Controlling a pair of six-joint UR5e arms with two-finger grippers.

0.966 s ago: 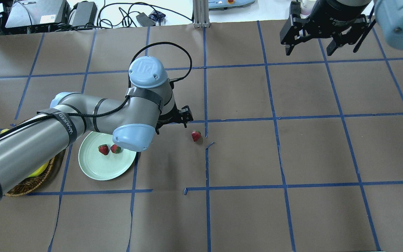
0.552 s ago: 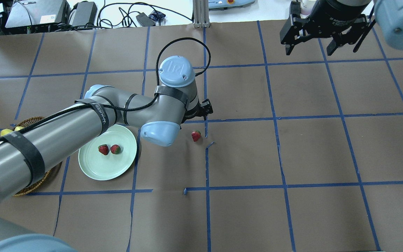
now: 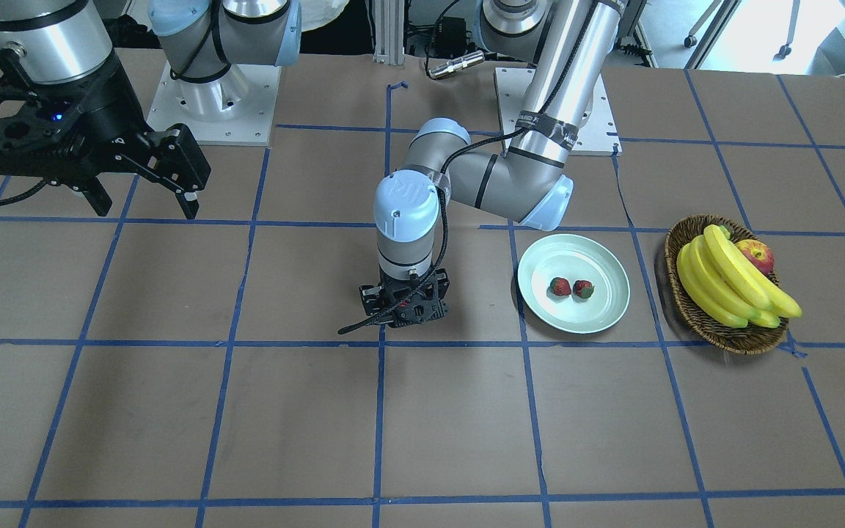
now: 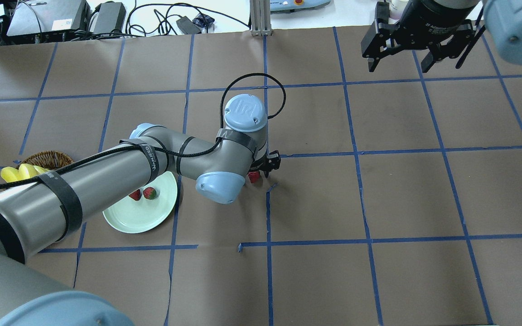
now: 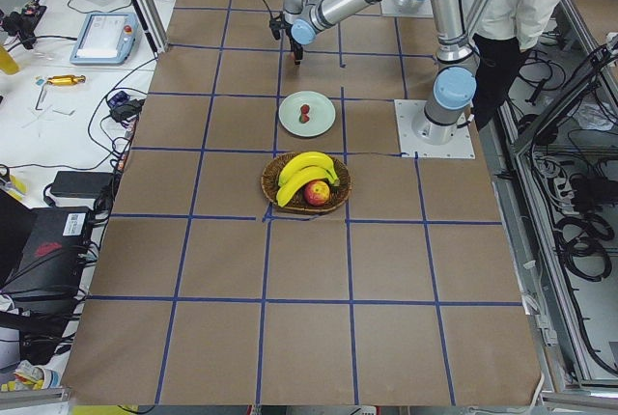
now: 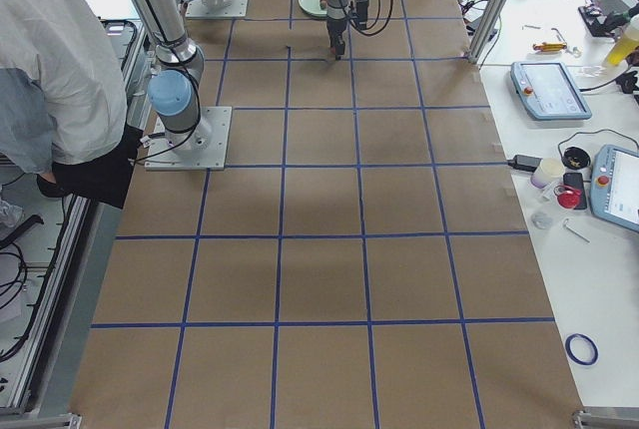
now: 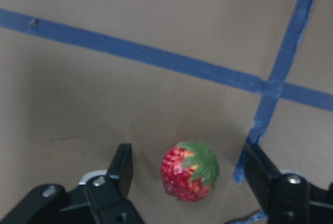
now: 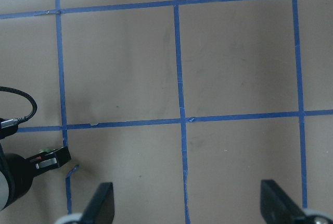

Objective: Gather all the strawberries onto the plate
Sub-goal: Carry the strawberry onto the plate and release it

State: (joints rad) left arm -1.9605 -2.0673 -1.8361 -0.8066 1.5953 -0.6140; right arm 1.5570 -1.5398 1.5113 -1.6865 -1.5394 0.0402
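Red strawberry point(image 7: 189, 171) lies inside the widely parted, downward-pointing left end effector point(image 7: 188, 159); right end effector point(image 4: 398, 68) raised, likewise parted.

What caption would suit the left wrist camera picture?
Open left hand straddling a strawberry on the blue-taped brown table.

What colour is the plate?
The plate is pale mint green; shows best in the front-facing view.

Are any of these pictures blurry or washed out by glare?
Left wrist view: slightly soft; the strawberry inside the left tool is clearest. Front-facing view: sharp, with bright glare at top right and a faint shadow beside the left arm.
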